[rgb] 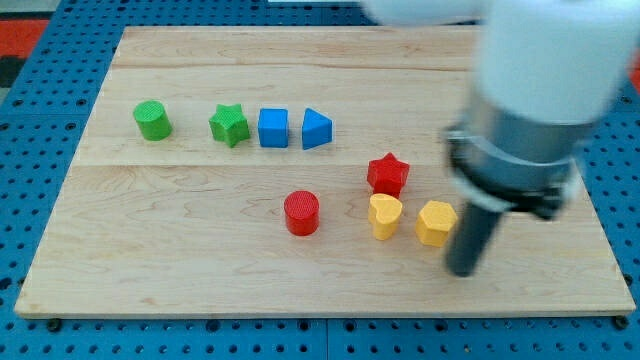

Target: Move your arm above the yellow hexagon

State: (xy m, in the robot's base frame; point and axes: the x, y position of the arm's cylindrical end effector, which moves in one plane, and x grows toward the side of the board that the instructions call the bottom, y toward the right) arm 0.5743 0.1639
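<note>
The yellow hexagon (434,222) lies on the wooden board at the lower right. My tip (463,271) touches the board just to the right of it and slightly lower, close to its edge; the rod hides a sliver of the block's right side. A yellow heart-shaped block (385,215) sits just left of the hexagon. A red star (388,174) is above the heart.
A red cylinder (301,213) lies left of the yellow heart. In a row higher up are a green cylinder (152,120), a green star (229,126), a blue cube (273,128) and a blue triangular block (316,129). The arm's bulk (530,110) covers the board's upper right.
</note>
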